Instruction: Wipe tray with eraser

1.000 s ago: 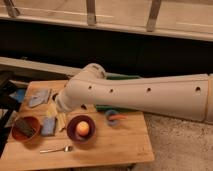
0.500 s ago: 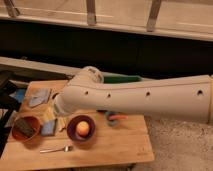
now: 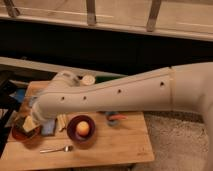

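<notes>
The green tray [image 3: 109, 78] stands at the back of the wooden table; only a thin strip of it shows above my arm, which covers the rest. My gripper [image 3: 30, 123] is at the table's left end, over a brown bowl [image 3: 22, 135]. A small dark block, the eraser [image 3: 20, 123], sits in that bowl. I cannot tell whether the gripper touches or holds it.
A dark red bowl [image 3: 81, 130] holding a round orange object stands at the table's middle front. A flat blue pad [image 3: 48, 128] lies beside the brown bowl. A spoon [image 3: 56, 149] lies near the front edge. A blue-and-orange item [image 3: 115, 117] lies right of the dark red bowl. A round pale lid [image 3: 88, 80] sits at the back.
My arm has swung left across the table. Its end has gone from near the blue pad to over the brown bowl, and it now covers more of the table's back left.
</notes>
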You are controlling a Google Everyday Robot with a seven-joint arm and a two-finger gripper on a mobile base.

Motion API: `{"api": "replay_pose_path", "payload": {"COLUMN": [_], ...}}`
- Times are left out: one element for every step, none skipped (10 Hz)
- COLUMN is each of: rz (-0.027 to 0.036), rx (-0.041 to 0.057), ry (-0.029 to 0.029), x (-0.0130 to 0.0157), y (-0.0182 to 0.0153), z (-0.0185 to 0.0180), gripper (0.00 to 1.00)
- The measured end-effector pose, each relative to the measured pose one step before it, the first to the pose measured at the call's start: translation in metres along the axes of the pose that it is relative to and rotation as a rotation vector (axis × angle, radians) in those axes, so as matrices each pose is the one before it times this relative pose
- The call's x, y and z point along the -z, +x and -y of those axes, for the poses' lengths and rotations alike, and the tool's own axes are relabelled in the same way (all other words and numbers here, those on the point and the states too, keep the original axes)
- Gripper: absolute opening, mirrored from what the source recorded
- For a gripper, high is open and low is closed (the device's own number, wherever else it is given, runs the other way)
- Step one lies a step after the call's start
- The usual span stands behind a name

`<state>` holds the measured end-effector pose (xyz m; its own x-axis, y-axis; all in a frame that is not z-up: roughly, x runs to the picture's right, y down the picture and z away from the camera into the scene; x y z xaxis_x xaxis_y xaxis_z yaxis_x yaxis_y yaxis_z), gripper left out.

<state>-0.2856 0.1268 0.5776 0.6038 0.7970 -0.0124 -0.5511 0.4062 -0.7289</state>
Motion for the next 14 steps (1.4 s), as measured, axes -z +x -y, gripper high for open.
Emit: {"api": "replay_pose_path", "payload": {"rz": [-0.01511, -0.01218, -0.01005, -0.00319, 0.00000, 0.00177, -0.00049, -0.00074, 0.00022, -0.01365, -0.00758, -0.00517, -0.00700, -0.00758], "rx": [0.02380, 0.02038, 0.01358, 0.00309, 0.00031, -0.00353, -0.00004, 0.00231, -0.00231, 0.00159, 0.00242, -0.00207, -0.00577, -0.00170], "ry": [-0.02339, -0.01946, -0.02031, -0.01279, -0.00402, 0.00223, -0.00037, -0.00200, 0.00181, 0.02561, 0.02660, 0.02120, 0.02350, 0.01305], "x": [-0.01988, -0.01707, -0.01705, -0.01134, -0.00303, 0.00119, -0.00018, -0.00080, 0.00052, -0.00195, -0.00244, -0.00224, -0.00201, -0.00273], "y": [-0.00947, -0.00864, -0.00735, -0.00497, -0.00154, 0.00011, 0.00011, -0.00030, 0.00018, -0.00023, -0.00167, -0.00349, -0.00351, -0.00241], "z": [-0.01505, -0.00926, -0.00755, -0.00245, -0.00075, 0.00203, -0.00016, -0.00170, 0.00093, 0.00480, 0.00542, 0.01086, 0.01821, 0.01059], "gripper": [0.64, 0.64, 0.64, 0.64, 0.64, 0.64, 0.64, 0.64, 0.64, 0.64, 0.64, 0.64, 0.64, 0.64]}}
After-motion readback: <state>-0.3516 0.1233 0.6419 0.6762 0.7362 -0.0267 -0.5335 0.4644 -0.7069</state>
